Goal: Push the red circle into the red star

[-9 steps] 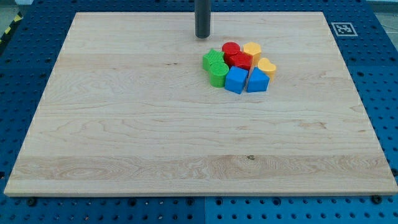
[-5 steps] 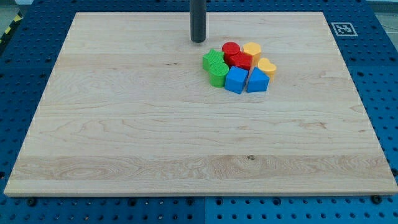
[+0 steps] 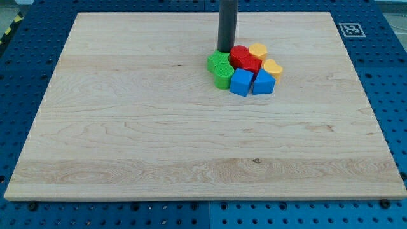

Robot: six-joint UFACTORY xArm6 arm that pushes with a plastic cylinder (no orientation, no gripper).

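Camera view: best nudging gently from tip (image 3: 225, 49), a bare-rod end effector with no jaws to part or close, just left of red circle (image 3: 239, 54), already touching red star (image 3: 248, 64) below it amid the cluster, on pale wooden surface (image 3: 127, 127) over blue pegboard (image 3: 19, 76).

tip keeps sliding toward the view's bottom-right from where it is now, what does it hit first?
Likely the red circle: my tip sits just at its upper-left edge, beside the green blocks. The red star lies just to the lower right of the circle. Contact gap is hard to judge from this view.
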